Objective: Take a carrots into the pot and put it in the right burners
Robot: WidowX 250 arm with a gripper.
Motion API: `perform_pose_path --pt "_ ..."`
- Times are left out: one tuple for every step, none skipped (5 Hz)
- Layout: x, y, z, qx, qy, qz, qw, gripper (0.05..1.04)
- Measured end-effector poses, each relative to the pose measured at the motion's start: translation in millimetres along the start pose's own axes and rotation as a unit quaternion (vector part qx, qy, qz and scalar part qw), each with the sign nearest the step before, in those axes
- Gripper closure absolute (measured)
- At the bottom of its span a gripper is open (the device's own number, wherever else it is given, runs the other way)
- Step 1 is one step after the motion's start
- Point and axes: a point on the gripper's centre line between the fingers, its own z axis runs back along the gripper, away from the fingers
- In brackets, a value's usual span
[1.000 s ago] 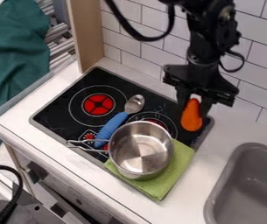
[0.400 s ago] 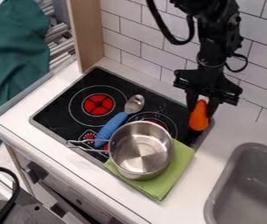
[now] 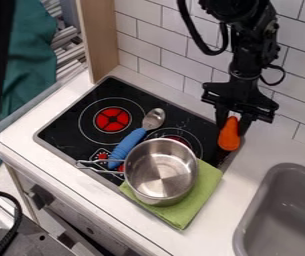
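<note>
An orange carrot (image 3: pixel 229 136) hung in the pincer (image 3: pixel 231 128) of a black robot arm at the far right edge of the stovetop (image 3: pixel 68 125), outside the steel pot (image 3: pixel 160 172). The pincer's two fingers were closed around its narrower upper part; whether its lower tip touched the surface could not be told. Likely a toy, the carrot promised to be light, firm and a little slick, with small risk of bruising. Its tapered body could roll or twist in a loose grip, so a hold nearer the thick middle would probably be surer. Its narrow end pointed up between the fingers and its broad, rounded end down toward the stove, the long axis close to upright with a slight lean. The pot, stiff and smooth-walled, looked heavier than the carrot and best taken by its rim or wire handle (image 3: pixel 101 171). It stood upright, mouth open to the ceiling, partly on a green cloth (image 3: pixel 198 200), its handle reaching toward the stove's front edge, beside a blue-handled spoon (image 3: pixel 133 141). Behind its rim showed part of the right burner (image 3: pixel 185 140), set in the black stovetop (image 3: pixel 241 190).
</note>
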Motion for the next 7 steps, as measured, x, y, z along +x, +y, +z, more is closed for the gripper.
perform_pose_path --pt "2.3 -0.3 -0.7 0.002 0.001 -0.005 1.0 0.72" --pt "2.9 4.1 -0.4 0.011 0.001 0.001 0.9999 0.719" --pt "4.0 13.5 -0.2 0.021 0.004 0.005 0.9998 0.719" --pt "4.8 18.8 -0.3 0.023 0.005 0.01 0.9997 0.719" --pt "5.0 19.1 -0.9 0.023 0.009 0.009 0.9997 0.654" --pt "1.3 21.8 -9.6 0.022 0.021 0.019 0.9993 0.343" --pt "0.6 23.0 -10.4 0.021 0.02 0.022 0.9993 0.089"
